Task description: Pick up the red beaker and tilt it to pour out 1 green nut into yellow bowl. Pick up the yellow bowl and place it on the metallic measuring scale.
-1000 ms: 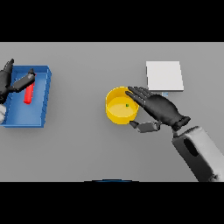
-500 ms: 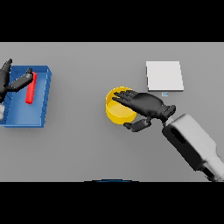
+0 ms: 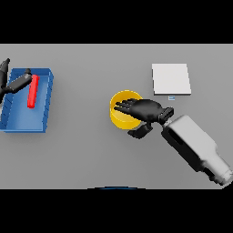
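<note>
The yellow bowl (image 3: 122, 113) sits mid-bench, the right hand (image 3: 144, 111) laid over its right rim, fingers (image 3: 123, 107) straight across the opening, thumb below. The red beaker (image 3: 32, 91) lies in the blue tray (image 3: 25, 124) at the bench's left edge, the left hand (image 3: 12, 84) beside it with fingers spread. The metallic measuring scale (image 3: 170, 78) lies toward the far right.

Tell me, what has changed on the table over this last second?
The right hand slid left over the yellow bowl, its fingers now covering the bowl's opening, the thumb beside its rim. The bowl, red beaker in the blue tray, left hand and scale stayed put.
</note>
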`<state>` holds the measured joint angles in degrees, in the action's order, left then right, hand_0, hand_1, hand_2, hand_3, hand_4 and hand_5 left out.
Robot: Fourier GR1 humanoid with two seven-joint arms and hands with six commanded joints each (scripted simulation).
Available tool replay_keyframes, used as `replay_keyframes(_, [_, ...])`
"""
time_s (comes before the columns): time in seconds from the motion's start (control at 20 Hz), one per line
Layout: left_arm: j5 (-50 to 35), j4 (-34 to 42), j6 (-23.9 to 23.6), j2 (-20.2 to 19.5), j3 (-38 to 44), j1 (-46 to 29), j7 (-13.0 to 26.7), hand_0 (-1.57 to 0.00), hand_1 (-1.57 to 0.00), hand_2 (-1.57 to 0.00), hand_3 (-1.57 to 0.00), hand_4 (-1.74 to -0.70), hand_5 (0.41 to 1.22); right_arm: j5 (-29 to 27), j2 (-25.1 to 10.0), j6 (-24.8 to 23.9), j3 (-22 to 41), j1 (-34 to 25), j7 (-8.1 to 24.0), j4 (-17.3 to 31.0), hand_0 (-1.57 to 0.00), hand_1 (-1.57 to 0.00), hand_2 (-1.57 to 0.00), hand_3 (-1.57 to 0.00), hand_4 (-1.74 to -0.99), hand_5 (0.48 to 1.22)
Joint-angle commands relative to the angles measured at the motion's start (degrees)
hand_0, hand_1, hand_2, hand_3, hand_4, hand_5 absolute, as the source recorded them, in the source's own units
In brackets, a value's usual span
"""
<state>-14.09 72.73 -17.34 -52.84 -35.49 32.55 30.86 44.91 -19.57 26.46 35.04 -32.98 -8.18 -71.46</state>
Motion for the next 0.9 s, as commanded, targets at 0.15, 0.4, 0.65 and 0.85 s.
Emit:
replay_keyframes(0.15, [-0.23, -0.59, 0.81, 0.26, -0.06, -0.01, -0.79, 0.0, 0.0, 0.0, 0.0, -0.79, 0.731, 1.01, 0.2, 1.58, 1.48, -1.42, 0.29, 1.13, 0.0, 0.0, 0.0, 0.0, -1.304, 0.713])
replay_keyframes(0.4, [-0.19, -0.03, 0.32, -0.05, 0.08, -0.22, -0.9, 0.0, 0.0, 0.0, 0.0, -0.79, 0.722, 2.12, 0.85, 2.6, 2.72, -2.45, 1.71, 1.77, -0.26, -0.24, -0.23, -0.25, -1.387, 0.9])
replay_keyframes(0.65, [-0.53, -0.08, 0.52, -0.22, 0.38, -0.3, -1.21, 0.0, 0.0, 0.0, 0.0, -0.8, 0.728, 0.98, -0.1, 6.0, 3.15, -2.61, 1.12, 1.63, -1.14, -1.11, -1.09, -0.87, -1.604, 1.116])
replay_keyframes(0.85, [-0.53, 0.5, -0.26, -0.14, 0.24, -0.88, -0.63, 0.0, 0.0, 0.0, 0.0, -0.8, 0.725, -0.16, -0.75, 6.76, 2.97, -2.6, 0.73, 1.26, -1.39, -1.38, -1.31, -1.14, -1.682, 1.178])
